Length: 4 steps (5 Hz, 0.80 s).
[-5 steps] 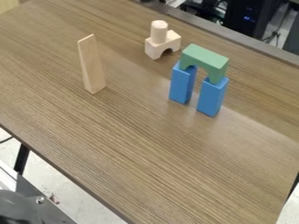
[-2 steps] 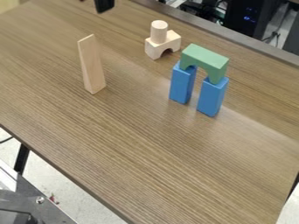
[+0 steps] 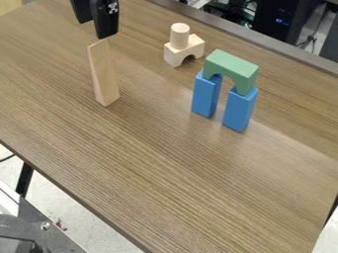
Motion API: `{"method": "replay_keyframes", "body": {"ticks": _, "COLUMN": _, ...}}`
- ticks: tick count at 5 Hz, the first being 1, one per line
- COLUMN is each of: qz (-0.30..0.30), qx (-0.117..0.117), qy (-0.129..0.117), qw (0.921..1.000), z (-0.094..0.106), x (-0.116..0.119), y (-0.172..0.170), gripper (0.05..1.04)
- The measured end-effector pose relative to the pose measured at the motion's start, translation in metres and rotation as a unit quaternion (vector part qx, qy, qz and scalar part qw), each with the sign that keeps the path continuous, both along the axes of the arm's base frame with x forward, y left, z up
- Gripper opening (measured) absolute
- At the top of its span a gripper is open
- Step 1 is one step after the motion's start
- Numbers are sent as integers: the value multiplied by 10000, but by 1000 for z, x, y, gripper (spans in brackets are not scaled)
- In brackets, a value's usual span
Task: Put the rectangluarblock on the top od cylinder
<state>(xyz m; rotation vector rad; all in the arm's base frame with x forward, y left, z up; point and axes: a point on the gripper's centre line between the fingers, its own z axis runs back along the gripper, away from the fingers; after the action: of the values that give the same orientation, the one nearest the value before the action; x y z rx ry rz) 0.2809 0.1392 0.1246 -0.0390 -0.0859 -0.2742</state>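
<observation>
My black gripper (image 3: 94, 29) hangs at the top left, its two fingers apart with a gap between them and nothing held. Just below its fingertips is the top of the tall rectangular wooden block (image 3: 104, 74), which stands upright on the table. To the right and farther back, a pale wooden cylinder (image 3: 180, 36) stands upright on a pale arch block (image 3: 188, 51).
A green arch block (image 3: 230, 68) bridges two upright blue blocks, one on the left (image 3: 206, 95) and one on the right (image 3: 239, 109), on the wooden table (image 3: 151, 173). Dark equipment (image 3: 287, 20) stands beyond the table's far edge.
From out of view, the gripper has come in at the top edge and moved down and slightly left to just above the rectangular block. The blocks have not moved.
</observation>
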Motion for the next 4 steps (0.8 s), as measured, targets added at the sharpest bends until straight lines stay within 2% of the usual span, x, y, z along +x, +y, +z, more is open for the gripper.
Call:
{"method": "replay_keyframes", "body": {"ticks": 2, "qz": 60, "qx": 69, "qy": 145, "qw": 9999, "z": -11, "x": -13, "y": -5, "gripper": 1000}}
{"method": "replay_keyframes", "body": {"ticks": 3, "qz": 251, "qx": 129, "qy": 221, "qw": 9994, "z": -28, "x": -12, "y": -8, "gripper": 968}}
{"method": "replay_keyframes", "body": {"ticks": 4, "qz": 428, "qx": 111, "qy": 71, "qw": 9990, "z": -44, "x": -8, "y": -10, "gripper": 690}}
